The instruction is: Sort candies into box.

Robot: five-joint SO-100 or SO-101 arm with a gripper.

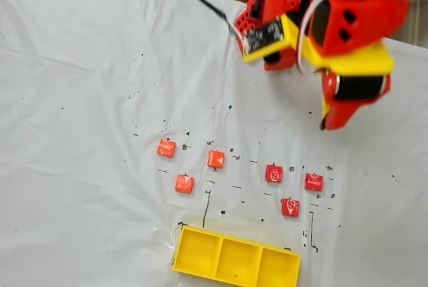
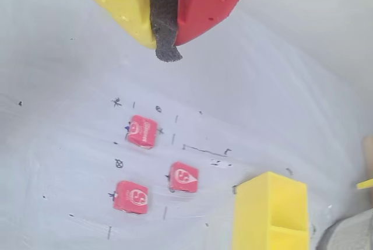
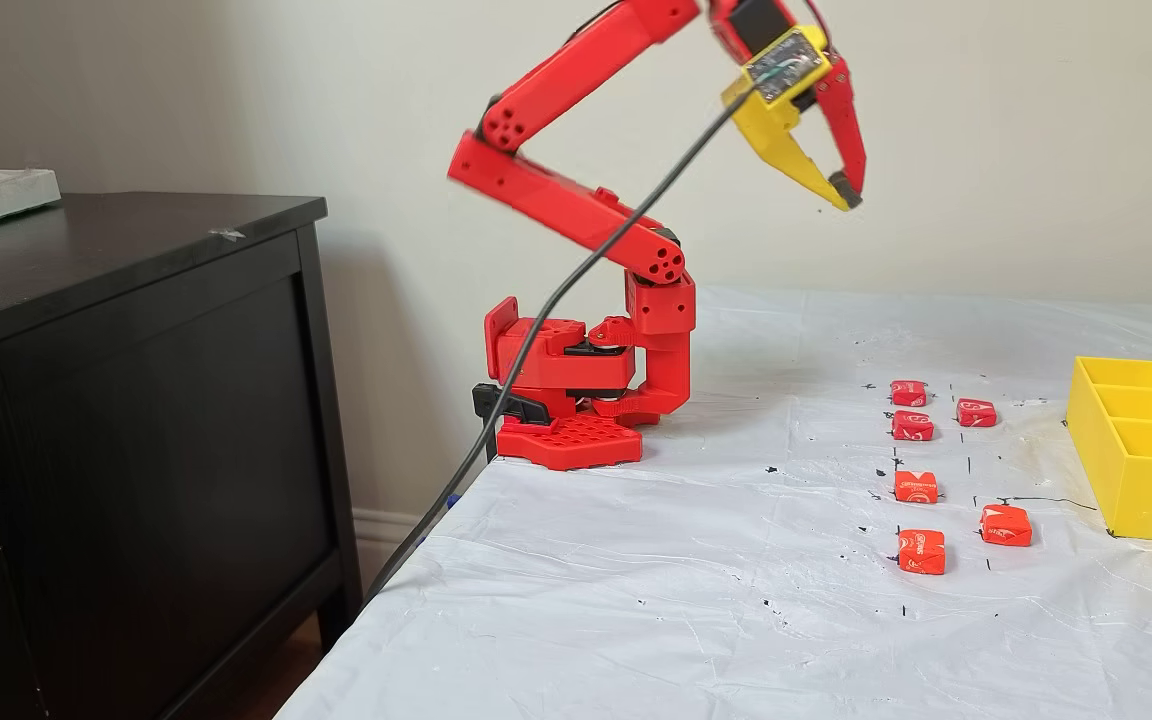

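Six candies (image 1: 216, 159) on the table (image 1: 80, 133), behind the box (image 1: 235, 261).

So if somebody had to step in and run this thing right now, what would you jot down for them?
Gripper: shut, holding nothing, raised high above the table.
Candies: all six lie on the white sheet. In a fixed view, three orange-red candies lie on the left and three deeper red candies on the right, each apart from the others.
Box: the yellow tray sits at the near edge of that view; all three compartments are empty.
Done: nothing sorted yet.
Left: pick up all six candies and place them in the box.
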